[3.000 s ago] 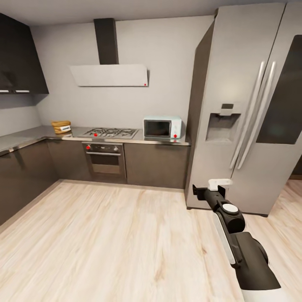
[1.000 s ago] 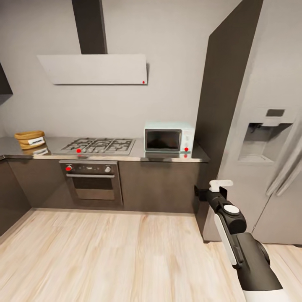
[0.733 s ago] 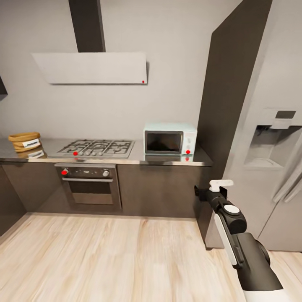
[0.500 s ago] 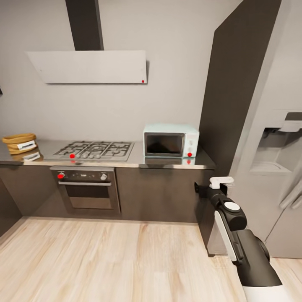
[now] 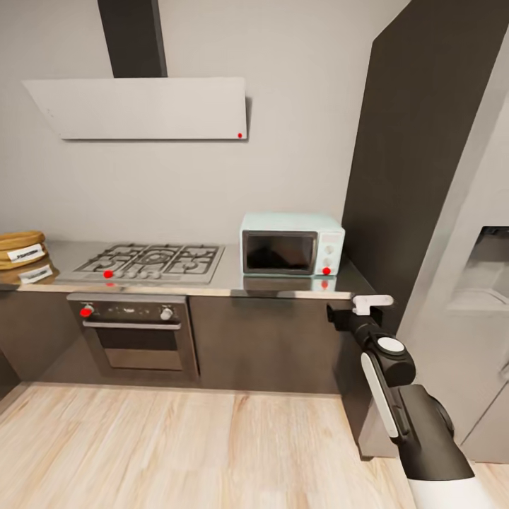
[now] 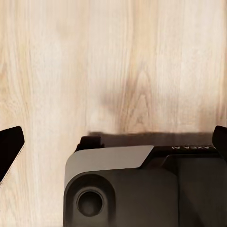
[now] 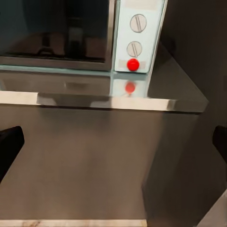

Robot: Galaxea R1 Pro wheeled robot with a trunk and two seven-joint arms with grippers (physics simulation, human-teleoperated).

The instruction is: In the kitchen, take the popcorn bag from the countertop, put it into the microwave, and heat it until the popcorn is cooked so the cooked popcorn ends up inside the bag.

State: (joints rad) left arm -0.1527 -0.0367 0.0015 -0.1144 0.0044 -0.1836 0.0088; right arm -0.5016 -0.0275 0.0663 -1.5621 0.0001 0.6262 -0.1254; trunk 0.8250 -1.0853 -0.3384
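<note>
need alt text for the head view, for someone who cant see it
A kitchen seen from the robot's head: a mint-blue microwave, door closed, sits on a grey countertop beside a gas hob, with a built-in oven below. A tan popcorn bag stands at the counter's far left edge, and the robot's right gripper is raised before a tall grey fridge.

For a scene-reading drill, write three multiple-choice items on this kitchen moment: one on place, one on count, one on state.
1. The popcorn bag sits
A. at the countertop's far left
B. on the hob
C. inside the microwave

2. Round knobs on the microwave's panel:
A. one
B. two
C. four

3. The microwave door is
A. wide open
B. missing
C. shut

Answers: 1 A, it lies left of the gas hob; 2 B, the right wrist view shows two above a red button; 3 C, the door sits flush with the front.
</note>
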